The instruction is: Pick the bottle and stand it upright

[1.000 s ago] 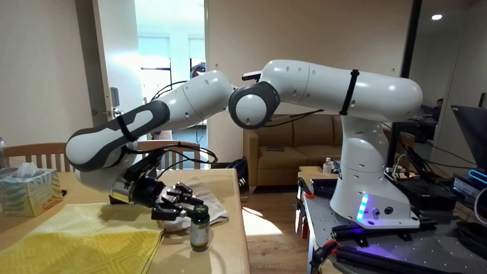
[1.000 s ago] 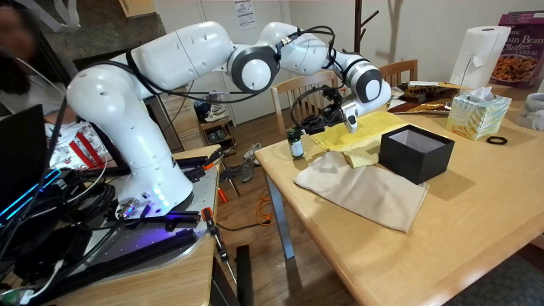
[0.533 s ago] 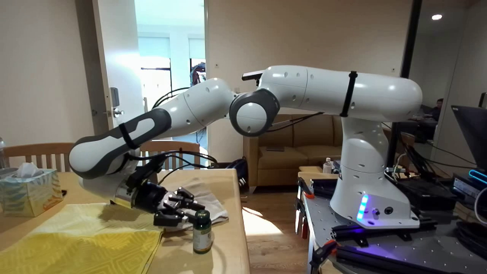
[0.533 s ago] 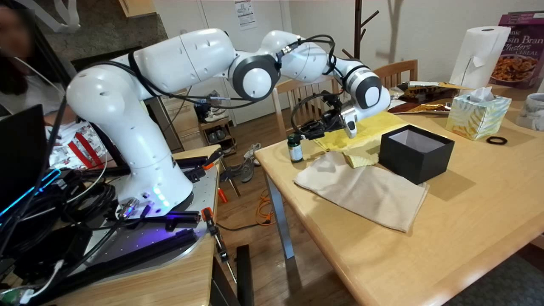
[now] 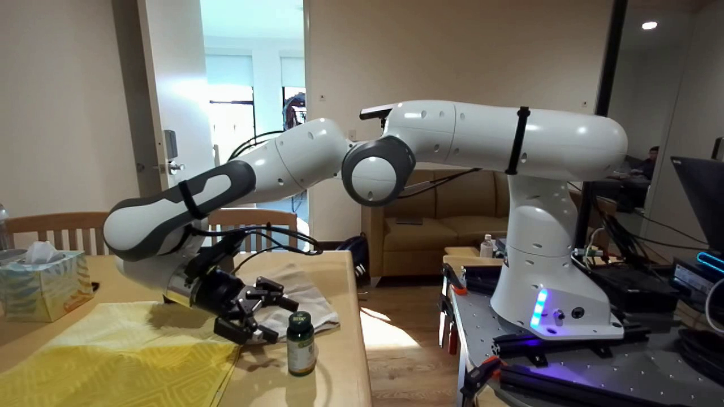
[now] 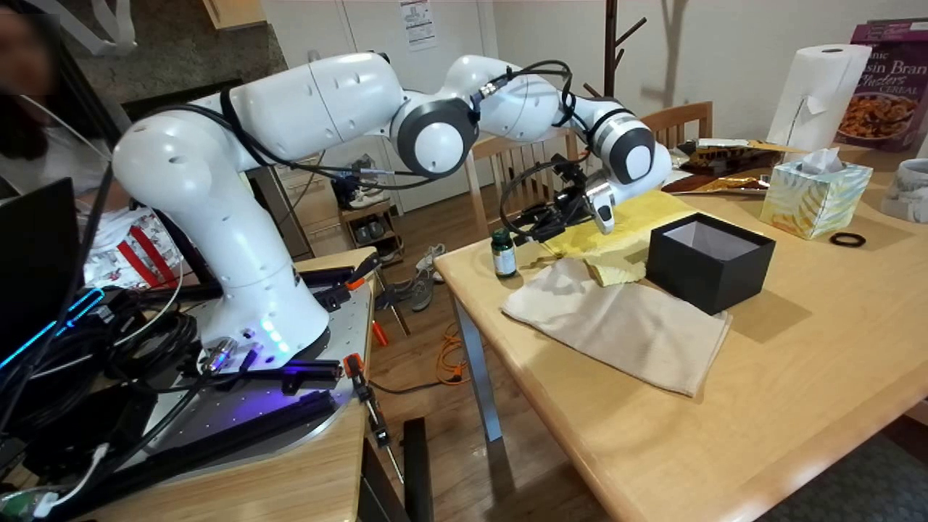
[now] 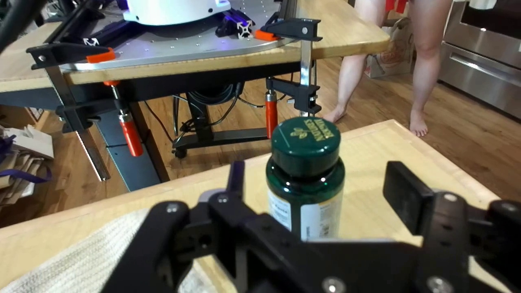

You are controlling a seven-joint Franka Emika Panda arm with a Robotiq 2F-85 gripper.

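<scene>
A dark green bottle (image 5: 301, 345) with a white label stands upright on the wooden table near its edge. Both exterior views show it, and its green cap (image 7: 305, 142) faces up in the wrist view. My gripper (image 5: 280, 319) is open and low over the table, beside the bottle's upper part. In the wrist view the bottle (image 7: 305, 195) appears between the two spread fingers, with a gap on either side and nearer the left one. Neither finger touches it. The bottle's base is hidden there behind the gripper body.
A yellow cloth (image 5: 130, 362) and a beige cloth (image 6: 623, 326) lie on the table close to the gripper. A black open box (image 6: 710, 261) stands on the beige cloth's far side. Farther off are a tissue box (image 6: 815, 196) and a paper towel roll (image 6: 819, 98).
The gripper has opened and let go of the bottle. The arm came down a little with the bottle in the first half second, and the bottle now stands on its own.
</scene>
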